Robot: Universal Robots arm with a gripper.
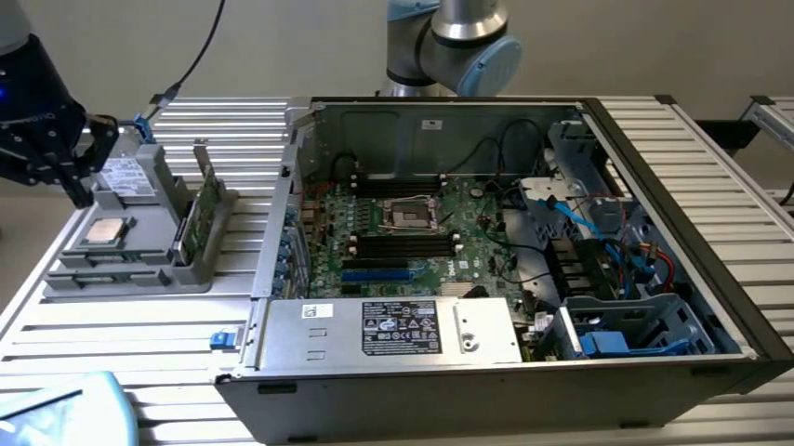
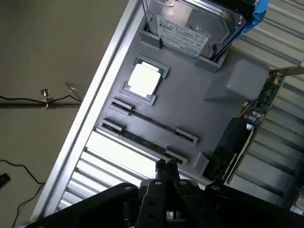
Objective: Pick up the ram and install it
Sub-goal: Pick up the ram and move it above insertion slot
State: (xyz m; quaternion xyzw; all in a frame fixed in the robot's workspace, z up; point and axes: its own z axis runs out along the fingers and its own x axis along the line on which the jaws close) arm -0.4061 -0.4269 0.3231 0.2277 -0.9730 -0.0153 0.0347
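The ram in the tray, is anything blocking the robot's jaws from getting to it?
No, nothing visible blocks it. The shut jaws hang above the ram, which sits in its slot in the grey tray, with only air between. The processor chip and the drive lie farther along.

drive (image 2: 194, 26) cut off at edge, its label text unreadable, arm (image 1: 447, 42) cropped

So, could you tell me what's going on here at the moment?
A robot arm's pincer, shut and empty, hangs over the gray parts tray. It is nearest the ram sticks, which sit on edge in their holders. The processor and drive sit in the same tray. The open computer case stands beside it, and no ram has been picked up yet.
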